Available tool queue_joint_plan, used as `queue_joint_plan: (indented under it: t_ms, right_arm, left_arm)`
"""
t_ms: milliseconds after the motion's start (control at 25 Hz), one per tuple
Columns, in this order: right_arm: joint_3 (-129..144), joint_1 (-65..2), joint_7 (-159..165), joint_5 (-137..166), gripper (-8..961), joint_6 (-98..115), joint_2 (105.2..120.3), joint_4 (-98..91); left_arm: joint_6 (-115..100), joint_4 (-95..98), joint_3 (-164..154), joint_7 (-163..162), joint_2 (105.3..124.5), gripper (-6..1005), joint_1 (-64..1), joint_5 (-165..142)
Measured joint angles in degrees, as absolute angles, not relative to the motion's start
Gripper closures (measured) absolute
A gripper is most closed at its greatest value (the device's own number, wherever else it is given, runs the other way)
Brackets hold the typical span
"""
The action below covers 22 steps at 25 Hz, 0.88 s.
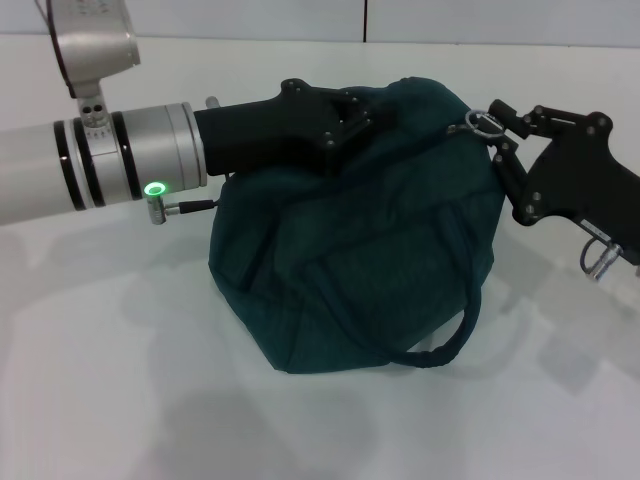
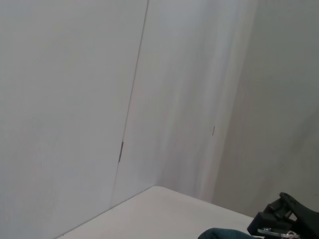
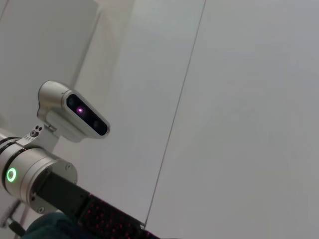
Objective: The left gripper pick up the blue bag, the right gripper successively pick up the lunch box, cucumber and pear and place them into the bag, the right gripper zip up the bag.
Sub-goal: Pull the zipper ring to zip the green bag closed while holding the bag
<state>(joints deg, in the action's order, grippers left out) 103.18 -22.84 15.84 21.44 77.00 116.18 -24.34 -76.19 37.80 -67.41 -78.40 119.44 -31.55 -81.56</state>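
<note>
Only head view shows blue bag whole: left claw grips its top, right claw is closing on the zipper ring.

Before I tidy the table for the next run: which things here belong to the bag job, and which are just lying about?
In the job:
- blue bag
- zipper ring at the bag's top
- left hand at the bag's top
- right hand at the zipper ring

Lying about:
- nothing loose shows on the white table; no lunch box, cucumber or pear is visible
</note>
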Motion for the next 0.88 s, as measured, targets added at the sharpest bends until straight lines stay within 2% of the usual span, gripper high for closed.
queue_joint_plan:
  t_ms: [720, 880]
  right_arm:
    - [102.45, -22.00, 13.88, 19.79, 916, 76.01, 116.10, -23.80]
    - [102.38, -21.78, 13.87, 18.28, 912, 74.54, 116.05, -23.31]
  left_arm:
    - [-76.59, 37.70, -67.46, -78.45, 119.53, 949, -31.53, -81.02]
    - [-76.82, 37.70, -67.55, -78.43, 119.53, 949, -31.36, -80.32]
